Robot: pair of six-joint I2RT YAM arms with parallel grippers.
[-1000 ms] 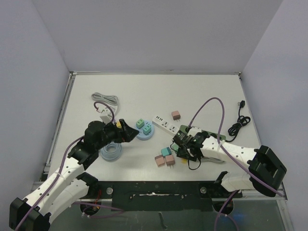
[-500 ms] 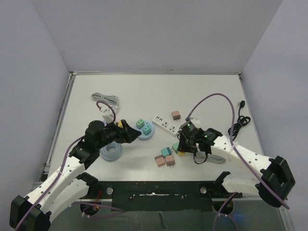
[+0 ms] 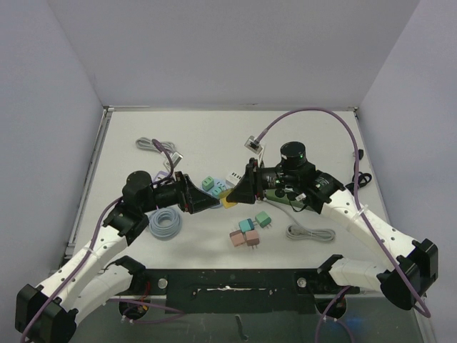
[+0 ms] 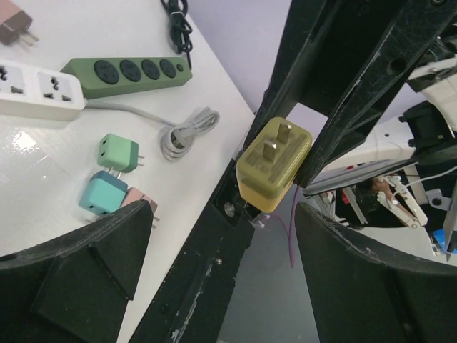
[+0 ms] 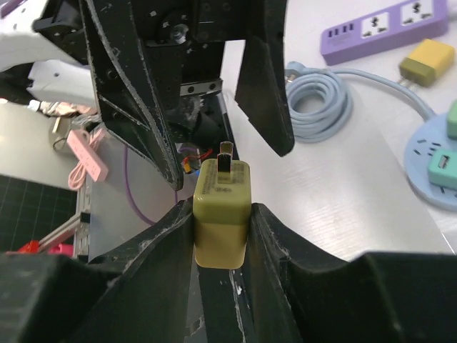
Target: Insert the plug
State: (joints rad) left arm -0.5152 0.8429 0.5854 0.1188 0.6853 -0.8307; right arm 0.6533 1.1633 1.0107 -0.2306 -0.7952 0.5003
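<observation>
Nearest us, we are noting spare adapters (image 3: 246,232) lying unused on the table. Mid-table, raised off the surface, the right gripper (image 3: 239,190) is clamping the olive-yellow plug (image 5: 222,214). Its prongs are pointing up, probably to offer it to the left gripper (image 3: 208,199), whose fingers are standing apart and facing it. Farther right, the green power strip (image 4: 128,71) is lying free.

The plug (image 5: 222,207) is mustard yellow, the power strip (image 4: 127,73) dark green, the socket bar (image 4: 36,89) white.

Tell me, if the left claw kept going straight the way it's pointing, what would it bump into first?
Most likely the yellow plug, its prongs pointing up. It is pinched in the right gripper, directly ahead of the open left gripper. The gap between them is hard to judge from these views.
</observation>
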